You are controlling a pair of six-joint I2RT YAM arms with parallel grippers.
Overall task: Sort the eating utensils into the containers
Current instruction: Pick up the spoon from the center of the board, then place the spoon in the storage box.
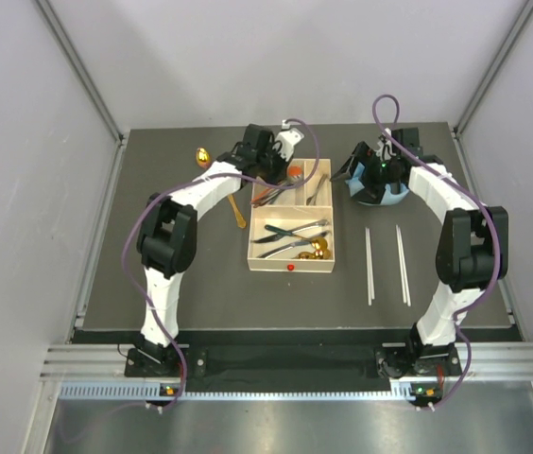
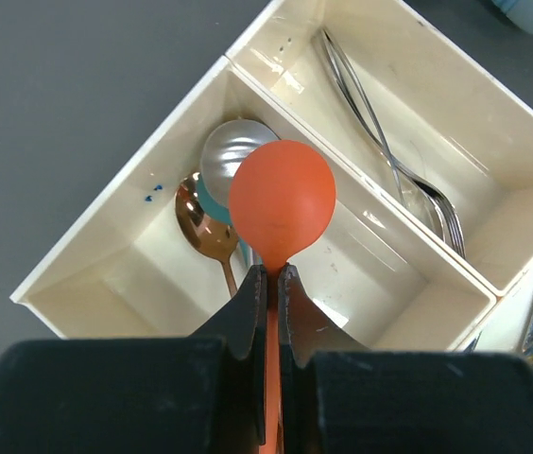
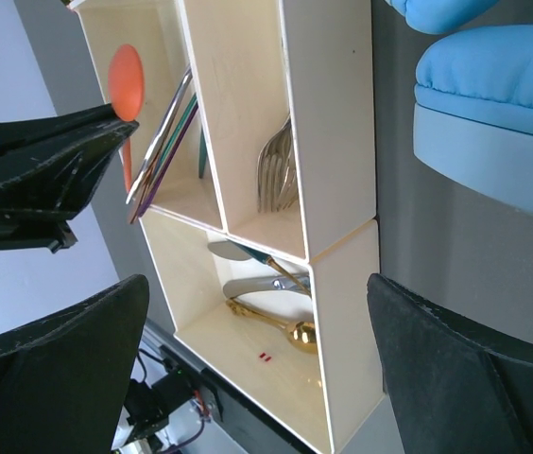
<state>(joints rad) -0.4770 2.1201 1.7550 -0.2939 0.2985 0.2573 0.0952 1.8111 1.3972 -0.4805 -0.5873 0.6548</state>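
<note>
Our left gripper (image 2: 271,301) is fully closed on the thin handle of the orange spoon (image 2: 281,203); both fingers (image 2: 248,312) press on it from the two sides. The spoon points away from the wrist, with its round bowl up. It hangs over the far left small section of the tray (image 2: 125,227). In this section three spoons lie already: a silver spoon (image 2: 233,149), a teal spoon (image 2: 210,203) and a copper spoon (image 2: 196,218). We cannot tell whether the orange bowl touches them or only hangs above them. The next small section, to the right, holds the forks (image 2: 427,199).

From above we see the same place: the left gripper (image 1: 271,159) is at the far left corner of the tray (image 1: 309,268), with the orange spoon (image 1: 296,171) just beside it. The big near section has dark-and-silver pieces and a gold spoon (image 1: 318,248).

Our right gripper (image 3: 257,284) is wide open and has nothing between its fingers (image 3: 59,378). It hangs over the blue headphones (image 3: 493,85), just to the right of the tray (image 3: 337,142).

On the table (image 1: 200,284), two pairs of chopsticks (image 1: 369,265) lie side by side, right of the tray and apart from it. Another gold spoon (image 1: 202,156) lies at the far left. A slim golden piece (image 1: 237,213) lies just beside the left wall of the tray; what kind it is, we cannot tell.
</note>
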